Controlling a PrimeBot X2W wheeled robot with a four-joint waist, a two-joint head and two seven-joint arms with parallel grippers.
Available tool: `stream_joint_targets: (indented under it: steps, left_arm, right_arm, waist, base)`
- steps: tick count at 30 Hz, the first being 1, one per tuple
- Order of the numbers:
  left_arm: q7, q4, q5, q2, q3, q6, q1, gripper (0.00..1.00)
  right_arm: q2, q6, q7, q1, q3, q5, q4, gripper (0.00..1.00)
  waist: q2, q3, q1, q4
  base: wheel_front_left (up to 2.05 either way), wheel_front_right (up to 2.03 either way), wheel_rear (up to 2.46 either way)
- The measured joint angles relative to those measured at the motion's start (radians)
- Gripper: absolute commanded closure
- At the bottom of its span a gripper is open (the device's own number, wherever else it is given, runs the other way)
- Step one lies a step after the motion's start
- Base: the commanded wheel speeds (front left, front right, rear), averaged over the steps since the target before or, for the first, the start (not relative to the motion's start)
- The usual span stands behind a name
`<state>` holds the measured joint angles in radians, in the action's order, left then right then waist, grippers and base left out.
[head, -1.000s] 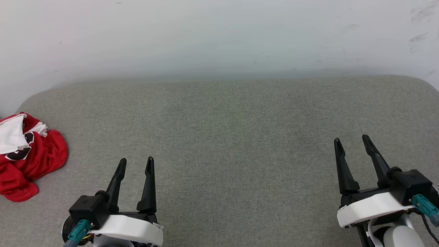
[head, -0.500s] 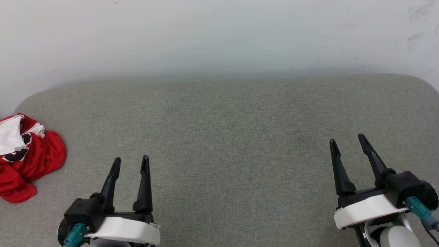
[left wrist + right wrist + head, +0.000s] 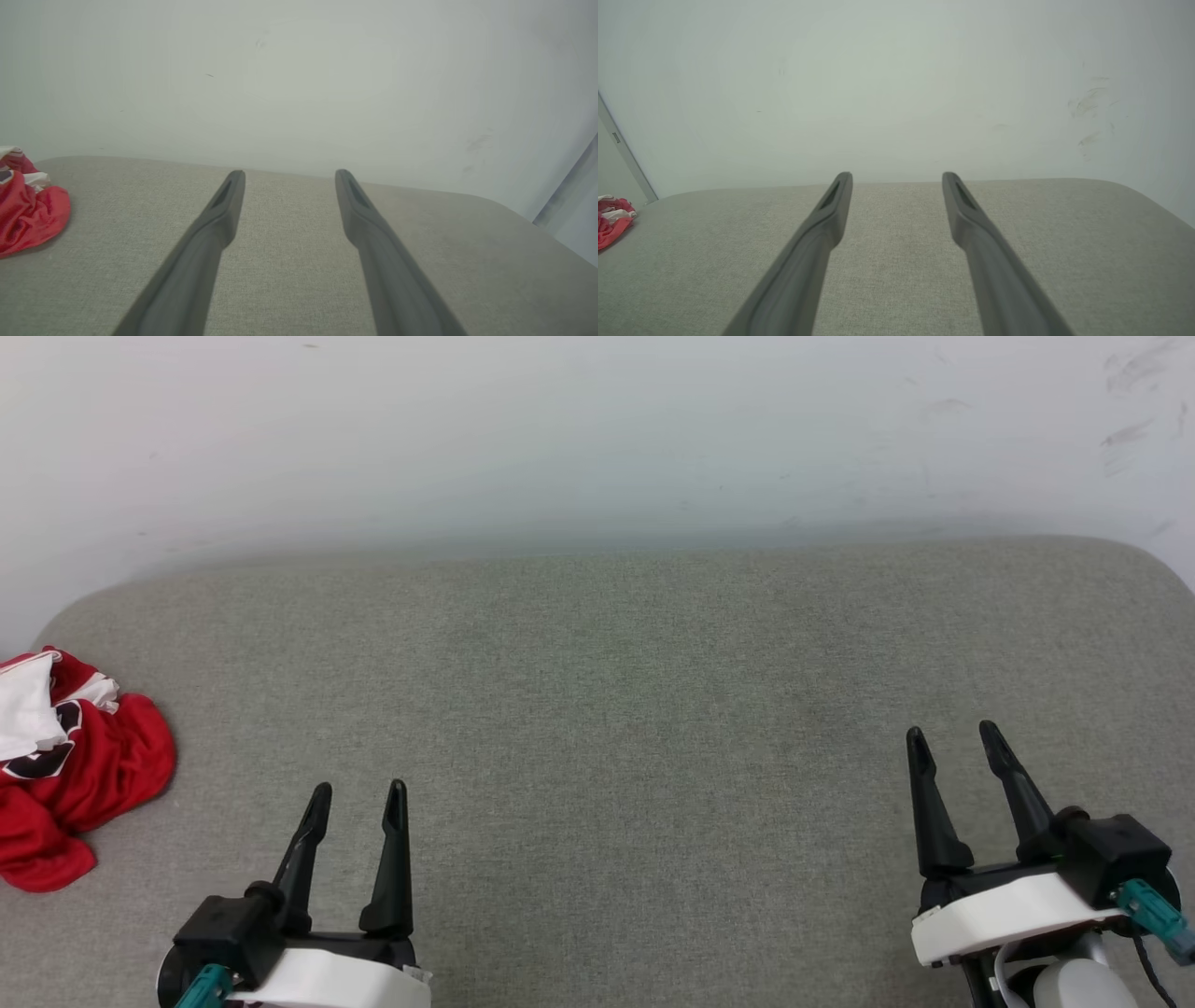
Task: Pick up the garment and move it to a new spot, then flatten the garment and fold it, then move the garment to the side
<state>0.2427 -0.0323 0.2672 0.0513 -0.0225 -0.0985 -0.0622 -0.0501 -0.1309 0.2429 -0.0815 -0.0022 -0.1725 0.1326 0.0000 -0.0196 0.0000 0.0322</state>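
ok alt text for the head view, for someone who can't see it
A crumpled red and white shirt lies at the far left edge of a grey fabric surface backed by a pale wall. The left gripper and right gripper are open and empty near the bottom corners, apart from the shirt.

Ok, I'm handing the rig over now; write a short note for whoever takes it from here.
Left end effector: open, empty, over the grey cushion.
Right end effector: open, empty, at the right.
Garment: crumpled heap at the cushion's far left edge, apart from both end effectors.
Done: nothing; garment not yet picked up.
Left: pick up, move, flatten, fold, set aside.
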Motion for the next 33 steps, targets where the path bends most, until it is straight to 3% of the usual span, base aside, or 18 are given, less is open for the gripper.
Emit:
stream_joint_targets:
  steps: [11, 18, 33]
  left_arm:
    - [0.018, 0.021, -0.063, 0.000, -0.010, -0.013, -0.002, 0.00]
    - [0.020, 0.026, -0.063, 0.000, -0.007, -0.016, -0.002, 0.00]
    - [0.020, 0.054, -0.070, 0.000, 0.022, -0.015, -0.002, 0.00]
  right_arm:
    - [0.000, 0.000, 0.020, -0.002, 0.010, 0.060, 0.018, 0.00]
    - [0.000, 0.000, 0.020, -0.002, 0.022, 0.041, 0.028, 0.00]
    - [0.000, 0.000, 0.020, 0.008, 0.097, 0.042, 0.041, 0.00]
  waist:
    - [0.0000, -0.003, 0.0000, 0.000]
    - [0.0000, -0.003, 0.0000, -0.019]
    - [0.0000, 0.011, 0.0000, -0.167]
  base:
    - [0.00, 0.00, 0.00]
    - [0.00, 0.00, 0.00]
    - [0.00, 0.00, 0.00]
